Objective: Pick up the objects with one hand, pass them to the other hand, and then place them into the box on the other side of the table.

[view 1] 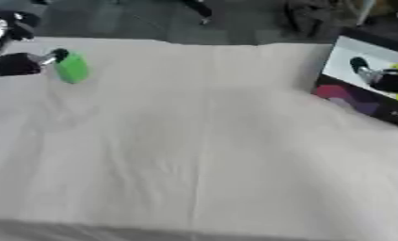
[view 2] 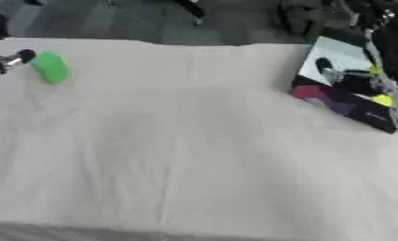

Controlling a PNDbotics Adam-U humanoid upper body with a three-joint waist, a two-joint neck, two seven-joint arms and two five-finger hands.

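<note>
While the left hand (view 1: 20, 63) is beside a green object (view 1: 71, 68), cloth (view 1: 194, 150) lies bare.

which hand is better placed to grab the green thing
Left. The left hand is right beside the green object at the table's far left; the right hand is over the box on the far right.

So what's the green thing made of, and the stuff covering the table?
The green thing looks like smooth plastic: one even bright colour, rounded edges, though it's blurry. The table cover looks like soft cloth, matte cream, with long creases and wrinkles.
</note>
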